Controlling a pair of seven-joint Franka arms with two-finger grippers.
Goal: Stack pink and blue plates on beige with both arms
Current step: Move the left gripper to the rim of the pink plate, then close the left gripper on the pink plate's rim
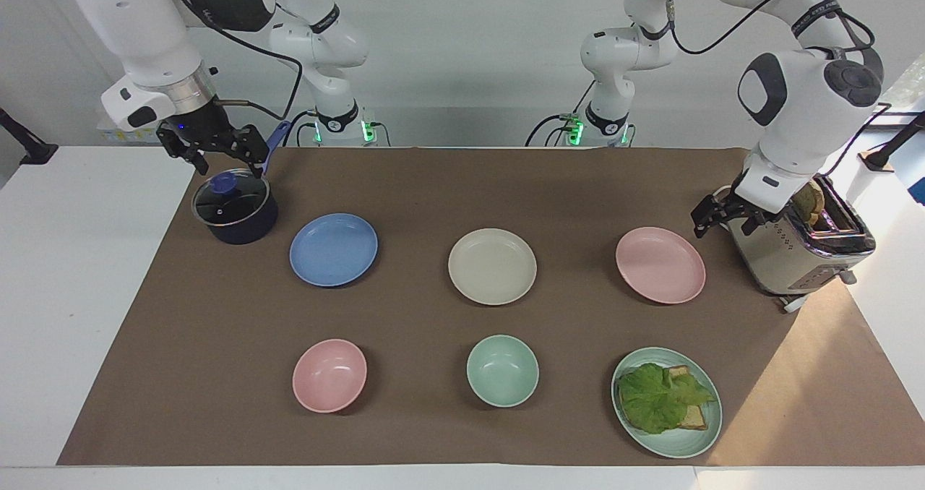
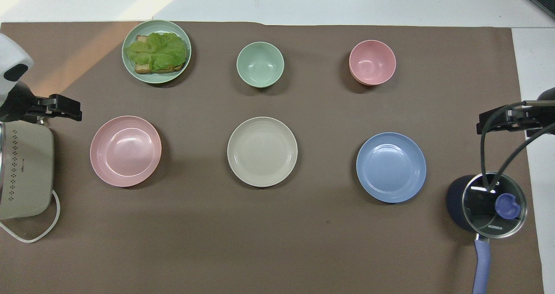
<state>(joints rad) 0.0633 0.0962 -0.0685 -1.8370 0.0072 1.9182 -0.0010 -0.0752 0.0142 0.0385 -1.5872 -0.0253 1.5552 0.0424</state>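
The beige plate [image 1: 492, 266] lies on the brown mat [image 1: 462, 186] between the blue plate [image 1: 333, 249], toward the right arm's end, and the pink plate [image 1: 660, 264], toward the left arm's end, all three apart and in one row. The left gripper [image 1: 712, 214] hangs with its jaws released and empty just beside the toaster [image 1: 798, 248], near the pink plate. The right gripper [image 1: 220, 154] hovers released and empty near the lidded pot [image 1: 234, 208] beside the blue plate.

Pink plate [image 2: 125, 151], beige plate [image 2: 262, 151], blue plate [image 2: 391, 167]
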